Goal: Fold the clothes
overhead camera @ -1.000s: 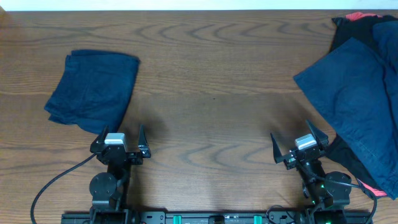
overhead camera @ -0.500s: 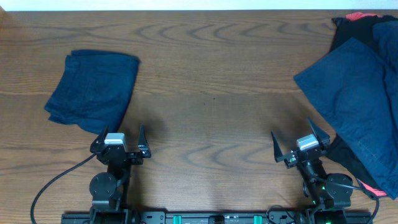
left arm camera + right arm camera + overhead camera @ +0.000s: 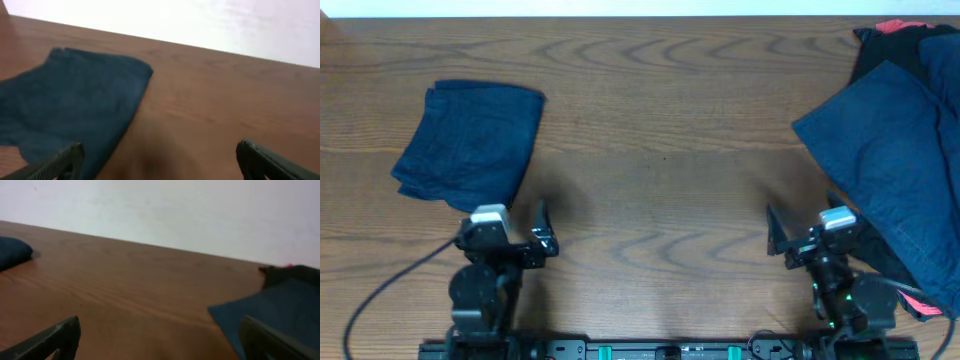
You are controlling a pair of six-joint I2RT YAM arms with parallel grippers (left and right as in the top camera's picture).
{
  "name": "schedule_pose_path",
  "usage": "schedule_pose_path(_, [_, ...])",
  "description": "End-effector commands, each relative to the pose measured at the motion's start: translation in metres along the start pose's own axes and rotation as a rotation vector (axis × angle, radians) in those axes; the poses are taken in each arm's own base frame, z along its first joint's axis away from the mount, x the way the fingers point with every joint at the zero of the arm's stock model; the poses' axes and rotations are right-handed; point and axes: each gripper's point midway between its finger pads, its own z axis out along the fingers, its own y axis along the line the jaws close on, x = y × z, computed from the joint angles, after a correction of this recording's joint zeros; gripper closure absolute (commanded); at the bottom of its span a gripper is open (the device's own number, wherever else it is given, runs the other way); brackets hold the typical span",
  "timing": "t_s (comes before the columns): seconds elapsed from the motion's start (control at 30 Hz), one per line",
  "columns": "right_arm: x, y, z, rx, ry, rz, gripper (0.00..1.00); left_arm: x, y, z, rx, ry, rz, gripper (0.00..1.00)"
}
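Note:
A folded pair of navy shorts [image 3: 470,145] lies as a thick bundle at the table's left; the left wrist view shows it [image 3: 70,110] just ahead and left of my fingers. A second navy garment [image 3: 895,160] lies spread unfolded at the right edge, and its corner [image 3: 270,310] shows in the right wrist view. My left gripper [image 3: 505,225] [image 3: 160,160] is open and empty, just short of the folded bundle. Also open and empty, my right gripper [image 3: 810,228] [image 3: 160,337] hovers beside the spread garment's near left edge.
A black garment with a red trim [image 3: 895,30] lies under the spread navy cloth, with more red showing near the front right corner [image 3: 925,305]. A black cable [image 3: 390,290] curves by the left arm's base. The far table edge meets a white wall [image 3: 160,210].
My left gripper has risen slightly and my right gripper has shifted slightly right, nearer the spread garment. Both stay open. The clothes have not moved.

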Motion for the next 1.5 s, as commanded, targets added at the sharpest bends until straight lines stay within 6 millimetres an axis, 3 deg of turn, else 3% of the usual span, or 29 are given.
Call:
schedule_pose_path(0.0, [-0.027, -0.005, 0.000, 0.024, 0.015, 0.039, 0.01, -0.027, -0.003, -0.004, -0.021, 0.034, -0.015, 0.02])
schedule_pose_path(0.23, [-0.035, -0.010, 0.029, 0.017, 0.285, 0.080, 0.01, -0.030, -0.004, 0.008, -0.074, 0.301, -0.012, 0.02])
schedule_pose_path(0.43, [-0.021, -0.022, 0.067, 0.021, 0.589, 0.139, 0.01, -0.016, -0.001, 0.013, -0.122, 0.542, -0.009, 0.02])
schedule_pose_path(0.6, [-0.006, -0.027, 0.106, 0.010, 0.685, 0.176, 0.01, 0.000, 0.002, 0.022, -0.142, 0.641, -0.008, 0.02])
schedule_pose_path(0.73, [0.007, -0.053, 0.135, 0.097, 0.665, 0.158, 0.01, 0.008, 0.003, 0.027, -0.146, 0.680, -0.009, 0.02])
schedule_pose_path(0.87, [0.043, -0.089, 0.159, 0.191, 0.699, 0.167, 0.01, 0.011, 0.003, 0.028, -0.148, 0.691, -0.009, 0.02])
schedule_pose_path(1.07, [0.112, -0.147, 0.155, 0.413, 0.848, 0.162, 0.09, 0.011, 0.003, 0.028, -0.148, 0.690, -0.009, 0.02])
schedule_pose_path(1.17, [0.132, -0.162, 0.150, 0.499, 0.900, 0.127, 0.11, 0.010, 0.003, 0.029, -0.146, 0.686, -0.009, 0.02])
schedule_pose_path(1.33, [0.160, -0.168, 0.146, 0.533, 0.973, 0.091, 0.11, 0.009, 0.003, 0.030, -0.145, 0.680, -0.009, 0.02])
schedule_pose_path(1.47, [0.178, -0.167, 0.144, 0.531, 1.012, 0.092, 0.23, 0.009, 0.003, 0.030, -0.145, 0.681, -0.009, 0.02])
